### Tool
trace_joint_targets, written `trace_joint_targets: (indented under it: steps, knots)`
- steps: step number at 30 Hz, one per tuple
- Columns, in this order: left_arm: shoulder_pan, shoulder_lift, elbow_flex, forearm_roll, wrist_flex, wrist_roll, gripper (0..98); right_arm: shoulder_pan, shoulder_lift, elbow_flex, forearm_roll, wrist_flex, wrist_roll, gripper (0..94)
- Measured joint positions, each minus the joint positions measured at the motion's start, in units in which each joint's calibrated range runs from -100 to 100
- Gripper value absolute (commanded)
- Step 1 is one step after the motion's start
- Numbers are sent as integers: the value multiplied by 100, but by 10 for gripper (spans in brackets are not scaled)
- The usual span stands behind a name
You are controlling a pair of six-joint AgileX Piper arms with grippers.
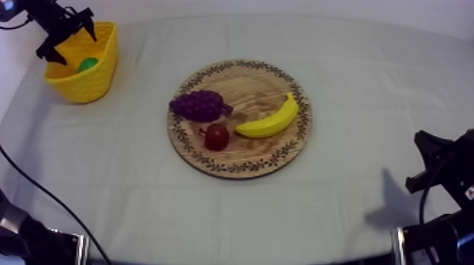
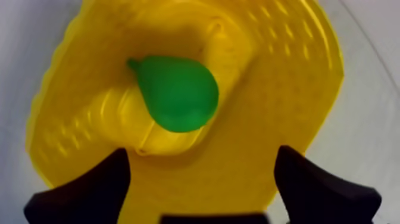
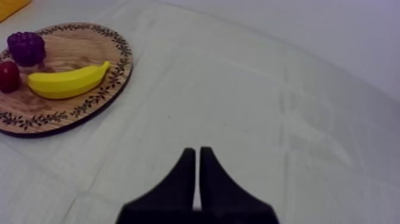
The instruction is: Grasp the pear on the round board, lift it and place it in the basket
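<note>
The green pear (image 2: pixel 177 92) lies on the bottom of the yellow basket (image 2: pixel 280 101), free of my fingers. In the top view the pear (image 1: pixel 87 64) peeks out of the basket (image 1: pixel 88 77) at the far left of the table. My left gripper (image 1: pixel 65 39) hovers over the basket's mouth, open, its two black fingers (image 2: pixel 83 193) wide apart with nothing between them. My right gripper (image 3: pixel 197 161) is shut on nothing, its fingers together as a narrow wedge above bare cloth, low at the right side (image 1: pixel 430 165).
The round wooden board (image 1: pixel 254 84) sits mid-table with a bunch of grapes (image 1: pixel 199 106), a small red fruit (image 1: pixel 216 137) and a banana (image 1: pixel 269 121) on it. In the right wrist view the board (image 3: pixel 89 104) lies far ahead of my fingers.
</note>
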Motion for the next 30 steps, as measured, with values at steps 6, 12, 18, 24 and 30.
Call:
trace_joint_targets:
  steps: [6,12,18,24,30]
  knots:
    - [75,-771,462,53,-1,-71,899,0,0,0,0,0,3,4]
    - [186,-1664,1006,48,11,-111,874,0,0,0,0,0,11,4]
    - [268,-2588,1498,19,-57,-246,778,0,0,0,0,0,5,4]
    - [327,-3342,2084,14,-510,-429,567,0,0,0,0,0,5,4]
    - [341,-3950,2655,12,-991,-512,303,0,0,0,0,0,0,4]
